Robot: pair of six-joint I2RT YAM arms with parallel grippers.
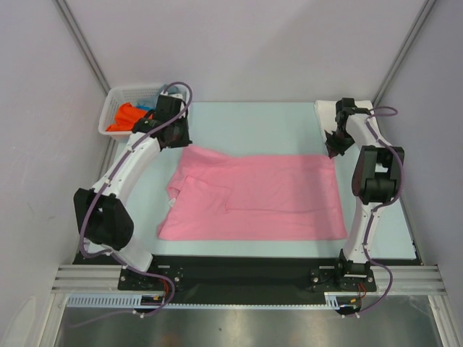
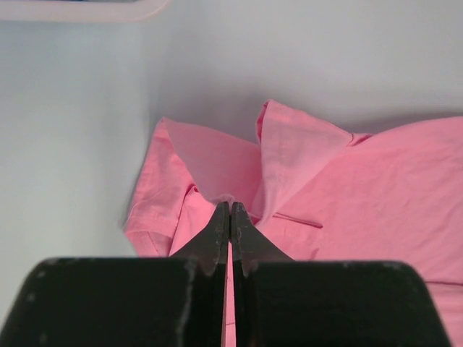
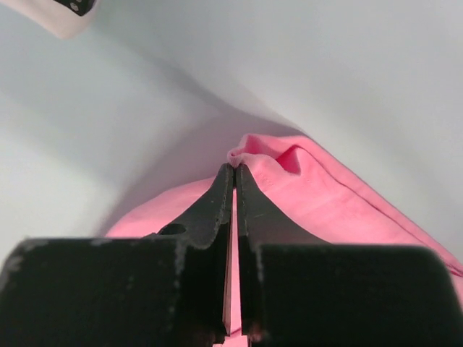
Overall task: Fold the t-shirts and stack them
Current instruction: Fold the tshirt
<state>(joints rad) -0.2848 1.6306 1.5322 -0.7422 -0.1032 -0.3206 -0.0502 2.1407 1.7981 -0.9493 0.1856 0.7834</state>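
Observation:
The pink t-shirt (image 1: 253, 195) lies spread across the middle of the table, partly folded, with a sleeve bunched at its left. My left gripper (image 1: 177, 141) is at the shirt's far left corner, shut on a pinch of the pink cloth (image 2: 289, 166). My right gripper (image 1: 334, 148) is at the shirt's far right corner, shut on a fold of the pink cloth (image 3: 325, 195). Orange (image 1: 124, 116) and blue (image 1: 148, 108) shirts lie in the basket. The grey shirt is out of view; the white printed shirt lies folded at the far right.
A white lattice basket (image 1: 116, 101) stands at the far left corner, just behind my left gripper. The folded white printed shirt lies at the far right, behind my right gripper. The table's front edge (image 1: 246, 262) runs before the shirt.

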